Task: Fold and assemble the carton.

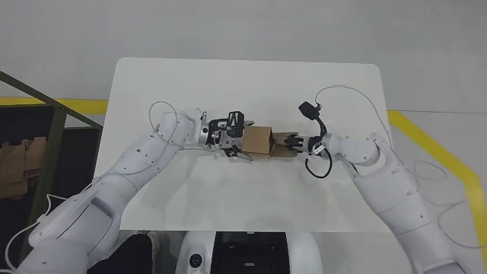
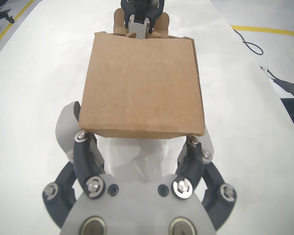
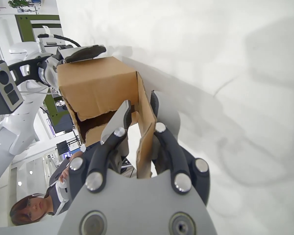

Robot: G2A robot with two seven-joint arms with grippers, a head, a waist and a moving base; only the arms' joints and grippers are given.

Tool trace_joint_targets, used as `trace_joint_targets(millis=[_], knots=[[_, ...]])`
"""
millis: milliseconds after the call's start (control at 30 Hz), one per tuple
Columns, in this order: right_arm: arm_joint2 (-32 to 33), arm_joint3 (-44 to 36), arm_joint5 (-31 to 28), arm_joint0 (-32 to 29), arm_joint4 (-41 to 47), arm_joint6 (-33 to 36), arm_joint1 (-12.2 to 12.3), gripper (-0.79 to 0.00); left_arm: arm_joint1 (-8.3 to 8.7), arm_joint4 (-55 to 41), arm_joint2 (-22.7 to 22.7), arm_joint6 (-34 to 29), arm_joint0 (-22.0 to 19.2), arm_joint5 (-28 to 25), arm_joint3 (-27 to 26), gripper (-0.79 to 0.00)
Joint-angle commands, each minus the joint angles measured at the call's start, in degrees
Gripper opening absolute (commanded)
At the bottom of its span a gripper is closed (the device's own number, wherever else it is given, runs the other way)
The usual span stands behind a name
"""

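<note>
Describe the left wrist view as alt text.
A brown carton has its near end clamped by the left gripper. The right gripper is slightly open around a flap at its far end, and the white table lies all around.

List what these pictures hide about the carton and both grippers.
Left wrist view: the carton covers one fingertip of the left gripper.
Left wrist view: the right gripper blocks much of the carton's far end.
Right wrist view: the carton's inside lies in shadow, so its inner folds are unreadable.
Top view: the carton's folds are too small to tell.
</note>
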Motion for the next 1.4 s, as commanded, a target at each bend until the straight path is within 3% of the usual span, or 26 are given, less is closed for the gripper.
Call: trace_joint_targets(millis=[0,567,867,1367], knots=[[-0.25,-1.3,1.43,-0.07,-0.91,0.08,0.02,-0.622,0.0,0.0,0.02,-0.11,0.02,-0.04,-0.1,-0.055],[-0.02,-5.72,6.13,-0.44,-1.3,1.05,0.15,-0.566,-0.11,0.03,0.28,-0.54,-0.17,-0.41,-0.3,-0.046],[2.5,-4.38,2.87,-2.48,5.21,0.78,0.35,-0.496,-0.18,-0.12,0.37,-0.49,-0.2,-0.44,0.25,-0.043],[6.39,-5.89,0.52,-6.16,8.11,-0.29,1.26,-0.363,-0.08,0.1,0.3,0.17,-0.09,-0.16,1.03,-0.043]])
